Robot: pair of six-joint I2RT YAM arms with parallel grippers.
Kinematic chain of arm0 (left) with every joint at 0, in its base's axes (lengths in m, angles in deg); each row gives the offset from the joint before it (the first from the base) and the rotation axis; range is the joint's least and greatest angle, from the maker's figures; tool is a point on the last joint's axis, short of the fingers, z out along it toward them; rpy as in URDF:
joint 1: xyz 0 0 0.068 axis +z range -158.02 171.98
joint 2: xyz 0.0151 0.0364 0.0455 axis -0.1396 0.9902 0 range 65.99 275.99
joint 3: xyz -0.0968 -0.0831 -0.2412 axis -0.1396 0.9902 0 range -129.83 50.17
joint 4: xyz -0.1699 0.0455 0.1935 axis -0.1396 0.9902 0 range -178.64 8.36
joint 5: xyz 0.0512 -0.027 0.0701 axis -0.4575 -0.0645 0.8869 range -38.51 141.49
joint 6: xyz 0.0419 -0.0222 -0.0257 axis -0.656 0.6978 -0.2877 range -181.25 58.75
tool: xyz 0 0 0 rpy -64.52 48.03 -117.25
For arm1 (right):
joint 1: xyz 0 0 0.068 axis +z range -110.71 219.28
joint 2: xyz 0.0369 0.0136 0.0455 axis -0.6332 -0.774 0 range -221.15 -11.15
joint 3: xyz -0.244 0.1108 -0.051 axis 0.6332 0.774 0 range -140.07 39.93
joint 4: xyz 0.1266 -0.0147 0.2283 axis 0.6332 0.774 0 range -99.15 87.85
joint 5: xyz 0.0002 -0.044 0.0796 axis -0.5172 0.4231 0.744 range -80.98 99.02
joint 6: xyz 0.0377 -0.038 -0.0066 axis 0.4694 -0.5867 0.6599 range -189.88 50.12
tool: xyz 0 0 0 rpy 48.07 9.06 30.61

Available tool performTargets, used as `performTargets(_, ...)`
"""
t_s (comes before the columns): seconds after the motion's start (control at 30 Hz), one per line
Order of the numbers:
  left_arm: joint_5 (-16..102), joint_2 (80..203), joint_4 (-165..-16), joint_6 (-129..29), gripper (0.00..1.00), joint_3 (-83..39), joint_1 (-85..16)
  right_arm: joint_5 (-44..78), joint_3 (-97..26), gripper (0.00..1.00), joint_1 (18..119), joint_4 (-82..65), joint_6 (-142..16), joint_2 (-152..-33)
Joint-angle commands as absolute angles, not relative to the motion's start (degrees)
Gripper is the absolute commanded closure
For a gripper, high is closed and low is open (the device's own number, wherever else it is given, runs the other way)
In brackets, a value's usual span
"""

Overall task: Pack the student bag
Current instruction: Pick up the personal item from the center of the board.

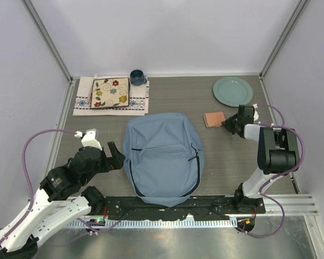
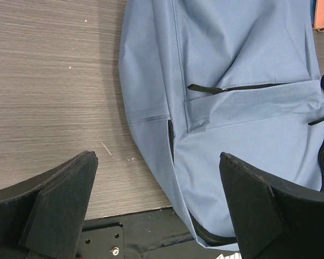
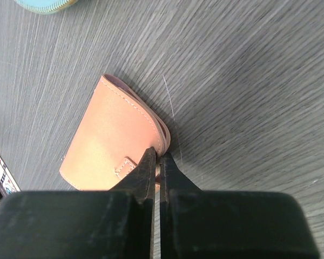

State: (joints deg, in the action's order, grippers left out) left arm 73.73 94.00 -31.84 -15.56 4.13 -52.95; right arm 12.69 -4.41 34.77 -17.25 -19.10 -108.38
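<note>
The student bag [image 1: 162,156] lies flat on the surface [image 1: 232,162] between the two arms. Its left edge is directly ahead of the left tool [image 2: 157,172] and runs under the gap between that tool's fingers. The left tool stands wide open and holds nothing. One finger is over bare surface and the other is over the blue fabric.

The right tool [image 3: 157,162] is well to the bag's other side. Its tips are pressed together right at the near edge of a small tan leather wallet [image 3: 110,140], which lies flat just beyond them. The wrist view does not show whether any of the stitched edge is nipped between the tips.

Packing looks barely begun. Nothing can be seen going into the bag, and the wallet rests on the surface apart from it. The front pocket zip [image 2: 232,87] appears drawn shut. Whether the main compartment is open cannot be told from these views.

By my reading, what is left is to get a sure hold on the wallet, open the bag and put the wallet inside.
</note>
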Motion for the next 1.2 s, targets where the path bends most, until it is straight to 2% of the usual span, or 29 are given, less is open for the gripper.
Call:
performTargets(0.0, 73.29, 94.38, -33.88, -16.69, 0.0, 4.29, -52.76, 11.92, -2.7, 0.99, 34.8, -14.07, -20.58, -107.56)
performTargets(0.37, 72.85, 93.15, -34.32, -17.22, 0.0, 4.29, -52.76, 13.51, -0.85, 0.99, 34.63, -10.74, -22.24, -91.76)
performTargets(0.7, 71.01, 89.89, -35.98, -17.92, 0.0, 4.47, -52.76, 16.93, 0.99, 0.99, 34.28, 1.3, -22.87, -65.93)
performTargets(0.93, 63.11, 90.77, -45.2, -15.38, 0.0, 4.38, -52.76, 32.21, 1.87, 0.99, 34.36, 4.47, -20.31, -55.02)
performTargets(1.17, 51.67, 99.55, -61.8, -15.19, 0.0, 4.64, -52.76, 46.72, 1.87, 0.99, 34.63, 6.14, -20.92, -50.26)
